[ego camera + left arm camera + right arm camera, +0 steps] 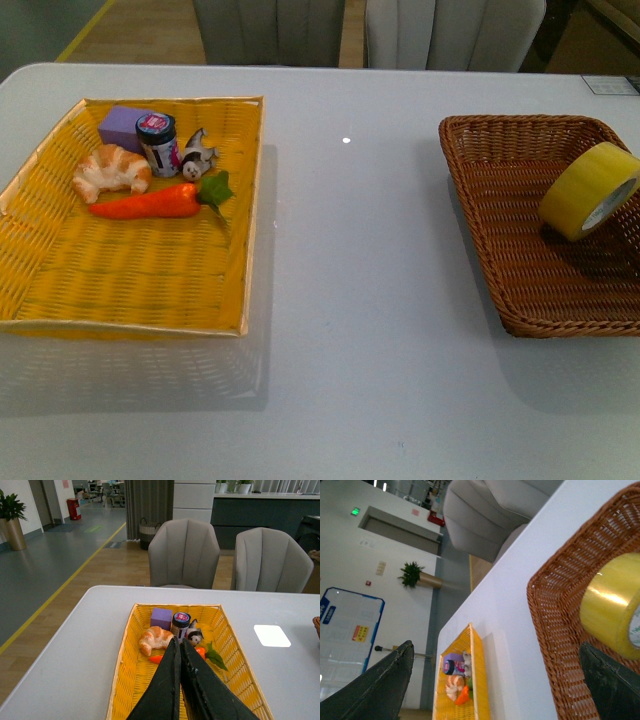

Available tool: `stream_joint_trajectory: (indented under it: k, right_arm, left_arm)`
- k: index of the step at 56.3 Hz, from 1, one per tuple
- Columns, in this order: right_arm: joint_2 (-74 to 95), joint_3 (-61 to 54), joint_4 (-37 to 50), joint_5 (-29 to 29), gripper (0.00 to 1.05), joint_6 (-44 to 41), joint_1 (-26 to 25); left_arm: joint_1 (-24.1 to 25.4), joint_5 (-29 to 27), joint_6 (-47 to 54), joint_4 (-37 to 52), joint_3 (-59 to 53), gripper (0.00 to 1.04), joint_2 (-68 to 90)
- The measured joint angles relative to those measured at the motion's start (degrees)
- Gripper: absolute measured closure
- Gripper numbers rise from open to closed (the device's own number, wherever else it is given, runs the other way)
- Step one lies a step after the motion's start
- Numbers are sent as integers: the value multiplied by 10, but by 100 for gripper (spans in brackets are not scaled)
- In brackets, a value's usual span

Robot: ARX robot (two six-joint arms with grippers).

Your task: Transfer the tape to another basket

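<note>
The tape, a wide yellowish roll with a white core, leans on its edge inside the dark brown wicker basket at the right of the table. It also shows in the right wrist view, in that basket. My right gripper is open and empty, its dark fingers spread wide, one finger close beside the tape. My left gripper is shut and empty, above the yellow tray. Neither gripper shows in the front view.
The bright yellow woven tray at the left holds a croissant, a carrot, a purple block, a dark jar and a small figure. Bare white table lies between tray and basket. Grey chairs stand behind.
</note>
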Motion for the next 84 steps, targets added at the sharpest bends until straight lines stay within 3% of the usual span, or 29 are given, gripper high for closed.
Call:
stream_joint_trajectory:
  k: [5, 9, 12, 18, 21, 31, 38, 41, 43, 64, 70, 84]
  right_arm:
    - [-76, -48, -5, -3, 9, -5, -12]
    - [-181, -115, -36, 18, 11, -75, -17]
    - [-286, -180, -51, 138, 25, -227, 1]
    - [-488, -253, -195, 207, 46, -420, 30]
    - [-614, -275, -287, 228, 60, -477, 53]
    - [-742, -299, -352, 290, 102, -519, 113]
    - [-791, -312, -387, 323, 103, -526, 148]
    - [-808, -321, -389, 382, 103, -527, 194]
    - [-818, -321, -390, 383, 103, -528, 211]
    - [-905, -321, -475, 389, 103, -528, 217]
    - [-980, -321, -567, 390, 103, -528, 217]
    - [-1003, -321, -576, 390, 103, -528, 217]
  left_arm:
    - [0, 0, 0, 0, 0, 103, 0]
    - [0, 0, 0, 0, 0, 103, 0]
    - [0, 0, 0, 0, 0, 103, 0]
    - [0, 0, 0, 0, 0, 103, 0]
    - [0, 0, 0, 0, 0, 103, 0]
    - [0, 0, 0, 0, 0, 103, 0]
    - [0, 0, 0, 0, 0, 103, 0]
    - [0, 0, 0, 0, 0, 103, 0]
    - [0, 0, 0, 0, 0, 103, 0]
    - [0, 0, 0, 0, 0, 103, 0]
    - [0, 0, 0, 0, 0, 103, 0]
    - [0, 0, 0, 0, 0, 103, 0]
